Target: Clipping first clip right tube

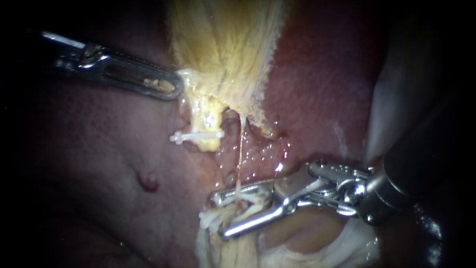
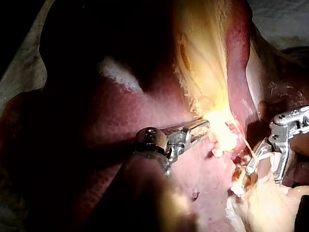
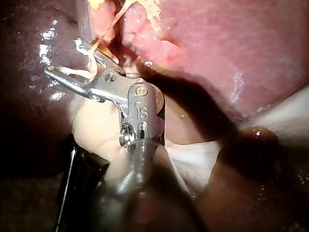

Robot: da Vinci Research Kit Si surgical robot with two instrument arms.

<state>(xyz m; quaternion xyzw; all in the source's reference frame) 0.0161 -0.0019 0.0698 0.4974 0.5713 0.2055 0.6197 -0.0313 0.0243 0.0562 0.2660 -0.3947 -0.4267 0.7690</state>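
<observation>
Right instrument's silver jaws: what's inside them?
A white clip, held by the right instrument and sitting astride a thin pale tube. Where the tube ends beneath the jaws is covered and cannot be seen.

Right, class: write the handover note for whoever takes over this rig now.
Left instrument: claw shut on the edge of the pale yellow gallbladder.
Right instrument: claw holds an open white plastic clip astride the thin pale right tube.
Done: a closed white clip sits on the thicker yellow tube beside it.
Left: squeeze the open clip shut on the right tube, then release.
</observation>
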